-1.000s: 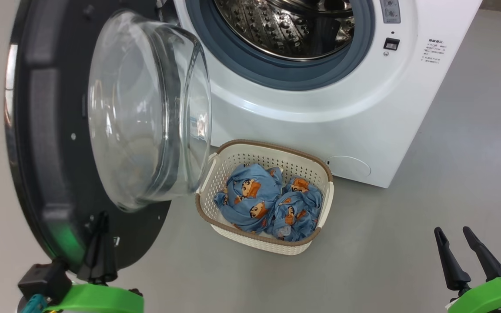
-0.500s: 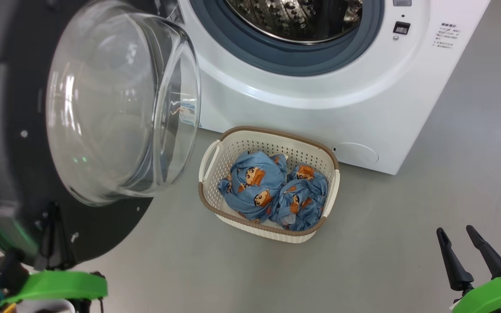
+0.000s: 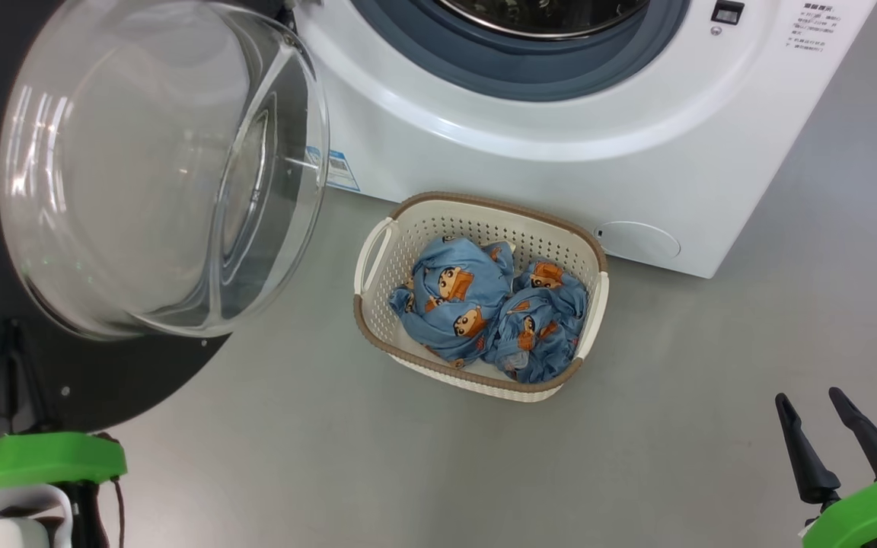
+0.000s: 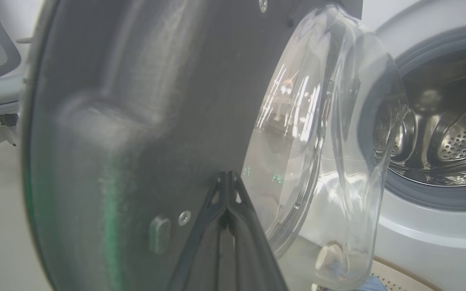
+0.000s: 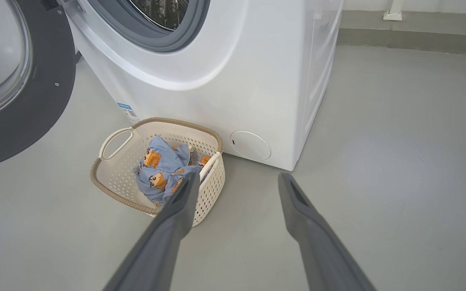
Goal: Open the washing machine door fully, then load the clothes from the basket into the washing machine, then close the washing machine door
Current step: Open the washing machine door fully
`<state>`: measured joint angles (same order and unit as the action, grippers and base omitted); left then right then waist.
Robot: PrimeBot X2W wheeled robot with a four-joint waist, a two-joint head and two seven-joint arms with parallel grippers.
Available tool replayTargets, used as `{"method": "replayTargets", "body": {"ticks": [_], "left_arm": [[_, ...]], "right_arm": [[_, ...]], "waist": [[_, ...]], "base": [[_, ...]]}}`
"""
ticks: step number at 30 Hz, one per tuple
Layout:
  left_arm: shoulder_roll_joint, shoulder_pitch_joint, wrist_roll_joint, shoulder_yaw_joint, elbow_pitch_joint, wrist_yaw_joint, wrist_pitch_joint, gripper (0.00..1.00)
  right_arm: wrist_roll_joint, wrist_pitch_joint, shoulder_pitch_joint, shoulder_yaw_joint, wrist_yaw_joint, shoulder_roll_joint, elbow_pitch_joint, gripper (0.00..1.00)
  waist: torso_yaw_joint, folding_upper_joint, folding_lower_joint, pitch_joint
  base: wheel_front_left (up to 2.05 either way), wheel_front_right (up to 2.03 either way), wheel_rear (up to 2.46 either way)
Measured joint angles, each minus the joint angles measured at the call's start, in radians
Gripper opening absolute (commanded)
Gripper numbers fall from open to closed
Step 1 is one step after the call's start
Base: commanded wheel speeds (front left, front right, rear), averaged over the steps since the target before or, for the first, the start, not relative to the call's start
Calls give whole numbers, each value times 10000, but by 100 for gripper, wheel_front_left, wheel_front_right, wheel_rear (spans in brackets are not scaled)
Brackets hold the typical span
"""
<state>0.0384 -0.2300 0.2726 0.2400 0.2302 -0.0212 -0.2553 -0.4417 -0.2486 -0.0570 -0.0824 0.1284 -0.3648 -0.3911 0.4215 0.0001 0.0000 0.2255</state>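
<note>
As left fingers point(image 4: 247, 234) (closed) touch its rim, the door point(image 4: 136, 101) gapes

Left end effector point(image 4: 227, 174) pinched closed at lower left; right end effector point(image 3: 808, 397) low, spread wide

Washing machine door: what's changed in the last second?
The washing machine door swung wider open, away from the basket, with the shut left gripper pressed against its black inner face. The whole head view shifted too. The clothes stayed in the basket; the right gripper stayed open and idle.
</note>
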Motion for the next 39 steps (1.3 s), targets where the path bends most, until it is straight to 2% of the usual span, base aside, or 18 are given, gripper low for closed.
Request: {"method": "replayTargets", "body": {"ticks": [22, 39], "left_arm": [[364, -1862, -708, 1981, 1871, 449, -6, 0], [757, -2951, -1277, 3093, 3223, 717, -12, 0]], "right_arm": [[207, 0, -292, 46, 0, -272, 35, 100], [537, 0, -558, 96, 0, -443, 90, 100]], "waist": [[-61, 0, 0, 692], [-163, 0, 0, 1132]], "base": [[0, 0, 0], [0, 0, 0]]}}
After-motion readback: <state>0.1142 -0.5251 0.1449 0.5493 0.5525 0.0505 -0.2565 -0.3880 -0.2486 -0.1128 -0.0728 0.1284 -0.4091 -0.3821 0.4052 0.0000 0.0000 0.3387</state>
